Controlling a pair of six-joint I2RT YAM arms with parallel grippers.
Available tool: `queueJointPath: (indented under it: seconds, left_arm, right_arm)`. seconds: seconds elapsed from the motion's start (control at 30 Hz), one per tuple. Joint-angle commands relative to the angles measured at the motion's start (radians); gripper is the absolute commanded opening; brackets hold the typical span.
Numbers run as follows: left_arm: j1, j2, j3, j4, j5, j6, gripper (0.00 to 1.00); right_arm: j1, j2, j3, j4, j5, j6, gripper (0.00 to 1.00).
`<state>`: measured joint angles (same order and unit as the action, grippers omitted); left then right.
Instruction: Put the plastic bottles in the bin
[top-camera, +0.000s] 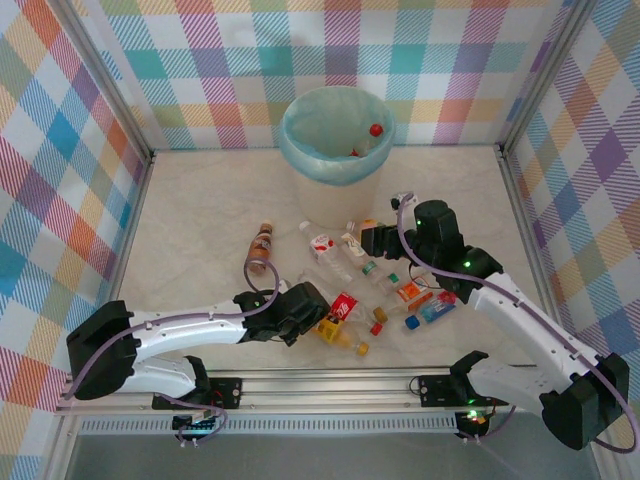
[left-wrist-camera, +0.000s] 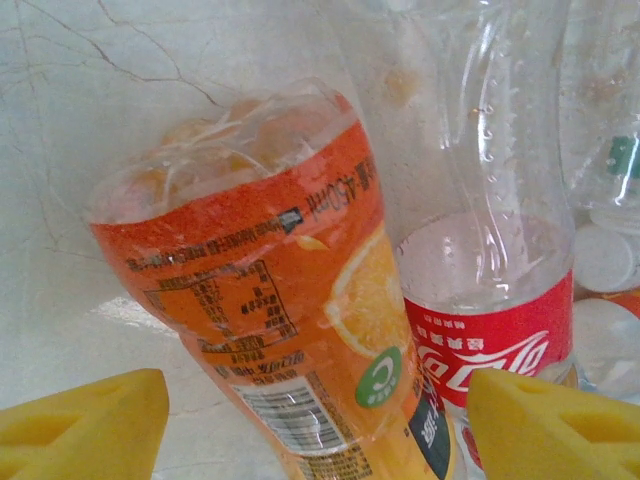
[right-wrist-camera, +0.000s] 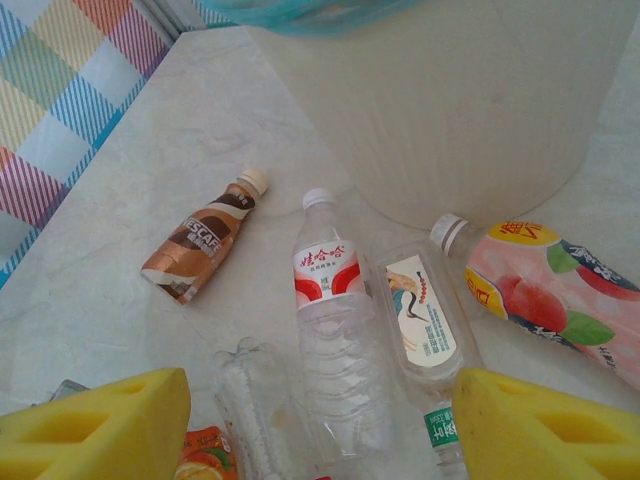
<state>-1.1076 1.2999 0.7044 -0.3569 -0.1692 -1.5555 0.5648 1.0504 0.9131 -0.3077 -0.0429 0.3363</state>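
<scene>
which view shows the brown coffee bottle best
Right wrist view: the brown coffee bottle lies unobstructed, label and pale cap clear. The top external view shows the bottle small, lying left of the other bottles.

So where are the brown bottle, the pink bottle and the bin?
brown bottle (right-wrist-camera: 198, 243): right wrist view, on its label.
pink bottle (right-wrist-camera: 545, 290): right wrist view, on its label.
bin (top-camera: 335, 206): top external view, on its front wall.

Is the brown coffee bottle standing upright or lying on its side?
Lying on its side: the brown bottle rests lengthwise on the table, label facing up, cap on.
</scene>
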Motion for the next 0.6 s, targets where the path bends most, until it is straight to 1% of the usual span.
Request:
queueJointPath:
  seconds: [0.0,0.1,0.17,0.23,0.37,0.5,0.57]
  left_arm:
    - [-0.008,0.007,-0.022,0.028,-0.033,-0.050,0.78]
    - [-0.008,0.020,-0.045,0.046,-0.040,-0.104,0.75]
    - [-0.008,0.028,-0.080,0.098,-0.041,-0.144,0.74]
    - [-0.008,0.032,-0.096,0.115,-0.045,-0.164,0.73]
    - [-0.008,0.034,-0.095,0.099,-0.063,-0.151,0.70]
    - [-0.006,0.048,-0.095,0.105,-0.064,-0.144,0.62]
    - [-0.008,0.056,-0.092,0.100,-0.060,-0.134,0.61]
  right_arm:
    - [0.006,-0.004,-0.002,0.025,-0.007,0.000,0.70]
    - [0.006,-0.002,-0.007,0.032,-0.007,0.001,0.71]
    - [0.006,-0.001,-0.017,0.036,-0.008,0.010,0.71]
    - [0.006,-0.001,-0.021,0.041,-0.014,0.016,0.71]
    - [0.006,0.002,-0.025,0.041,-0.013,0.017,0.71]
    - [0.005,0.013,-0.020,0.038,-0.007,0.018,0.72]
    - [0.006,0.017,-0.016,0.038,-0.009,0.022,0.71]
